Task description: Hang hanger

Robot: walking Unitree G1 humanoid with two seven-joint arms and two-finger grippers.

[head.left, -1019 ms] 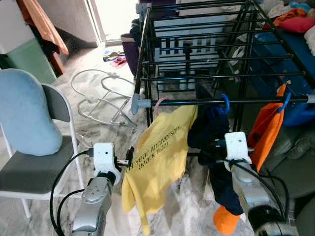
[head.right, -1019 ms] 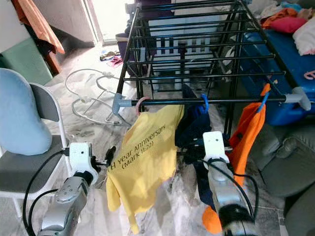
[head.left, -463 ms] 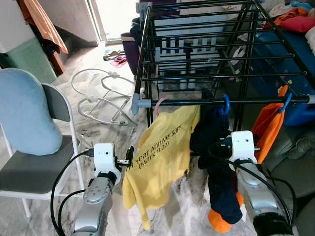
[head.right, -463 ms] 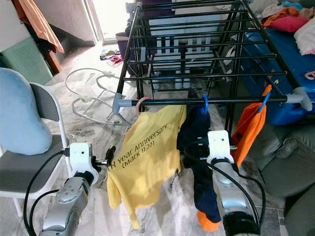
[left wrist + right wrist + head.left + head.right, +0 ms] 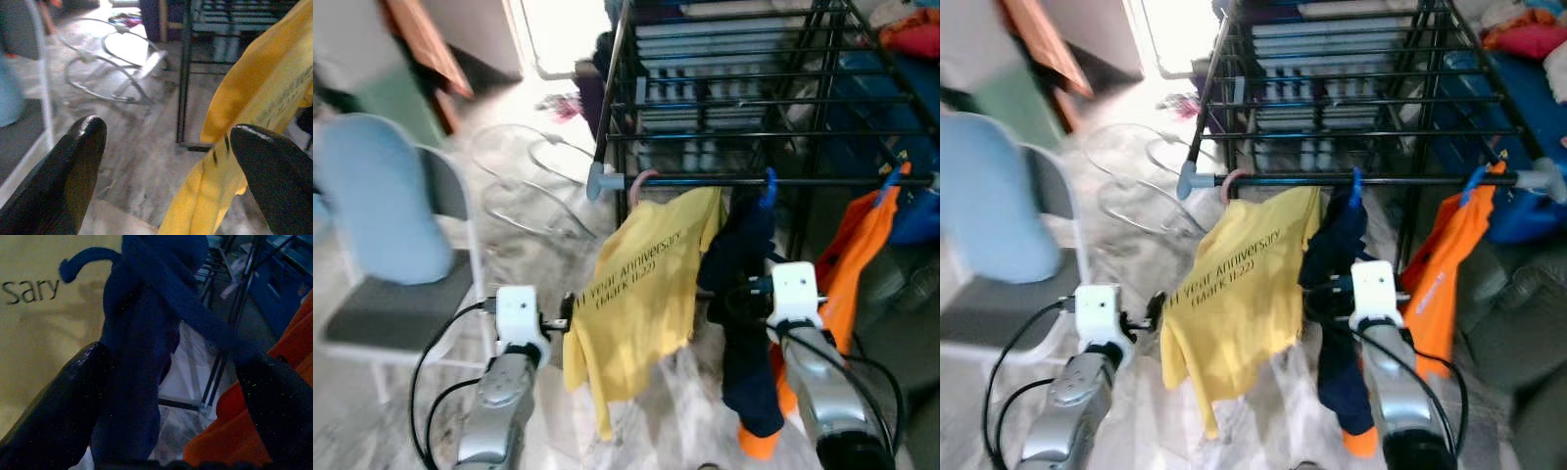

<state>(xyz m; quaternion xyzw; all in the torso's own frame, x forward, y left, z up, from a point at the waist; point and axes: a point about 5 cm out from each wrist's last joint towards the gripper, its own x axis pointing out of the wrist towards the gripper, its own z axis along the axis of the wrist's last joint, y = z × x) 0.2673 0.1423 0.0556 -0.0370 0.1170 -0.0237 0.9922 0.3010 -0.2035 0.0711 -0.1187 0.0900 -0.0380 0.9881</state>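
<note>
A yellow T-shirt (image 5: 641, 294) hangs from a pink hanger hook (image 5: 641, 181) on the front rail (image 5: 705, 181) of the black drying rack. Beside it a navy garment (image 5: 744, 313) hangs from a blue hanger hook (image 5: 768, 186). An orange garment (image 5: 862, 255) hangs further right. My left gripper (image 5: 568, 311) stands open at the yellow shirt's left edge, and the cloth lies close to one finger (image 5: 274, 171). My right gripper (image 5: 176, 396) is open, with the navy garment (image 5: 142, 357) hanging between its spread fingers.
A folding chair (image 5: 401, 308) with a pale blue cushion (image 5: 382, 206) stands at my left. A white wire frame (image 5: 524, 171) lies on the marble floor behind it. Blue bins (image 5: 1518, 108) with clothes sit beyond the rack at the right.
The whole picture has shifted and blurred, so the camera has moved. The right gripper slid a little right along the navy garment. The left gripper has moved level but is still by the yellow shirt.
</note>
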